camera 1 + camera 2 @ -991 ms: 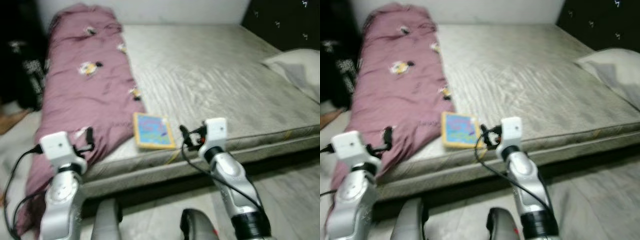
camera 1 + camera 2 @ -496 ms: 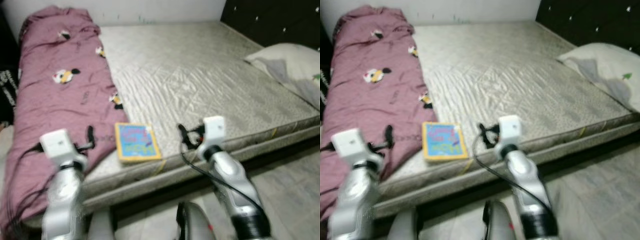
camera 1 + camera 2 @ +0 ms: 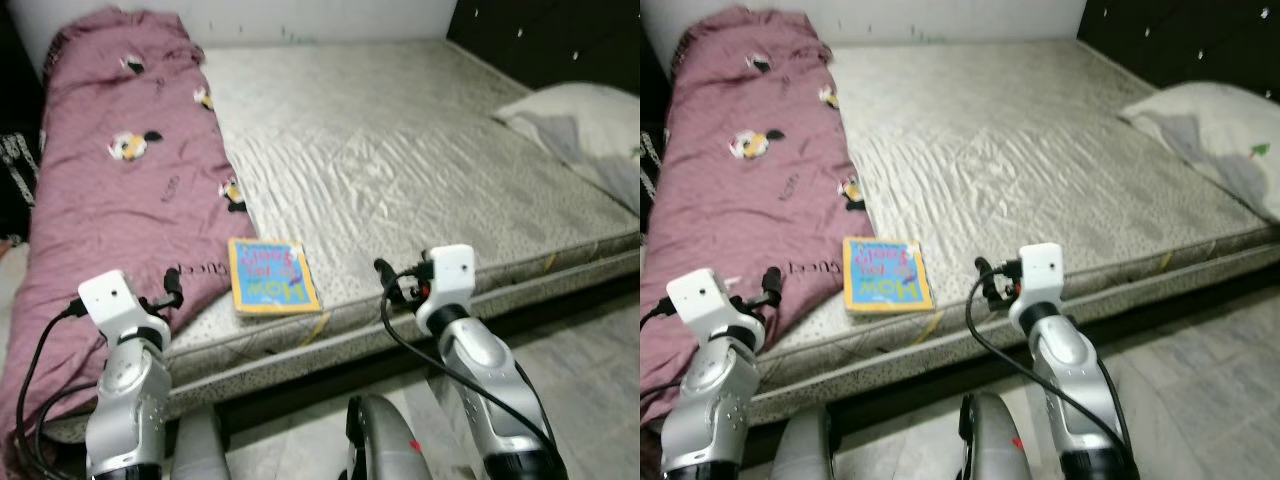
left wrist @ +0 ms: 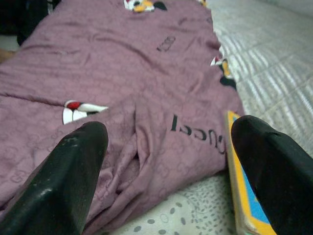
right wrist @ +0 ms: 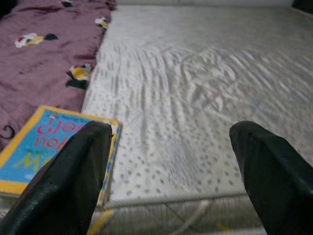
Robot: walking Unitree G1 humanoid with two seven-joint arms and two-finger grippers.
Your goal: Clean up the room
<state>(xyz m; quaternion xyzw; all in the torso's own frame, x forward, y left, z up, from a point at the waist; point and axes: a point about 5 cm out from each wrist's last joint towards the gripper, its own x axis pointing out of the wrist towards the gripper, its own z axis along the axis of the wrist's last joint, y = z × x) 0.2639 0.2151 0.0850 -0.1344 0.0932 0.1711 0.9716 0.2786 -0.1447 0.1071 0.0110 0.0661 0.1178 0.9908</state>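
Both my arms are raised, forearms bent up before the mattress (image 3: pixel 420 150) edge. My left gripper (image 4: pixel 166 181) is spread wide, holding nothing, aimed at the purple blanket (image 3: pixel 120 190). My right gripper (image 5: pixel 171 176) is spread wide and empty too, aimed across the mattress. The book (image 3: pixel 271 276) lies flat near the mattress's front edge, touching the blanket, between my grippers.

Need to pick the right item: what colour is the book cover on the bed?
The book has a blue cover with a yellow border, clearest in the right eye view.
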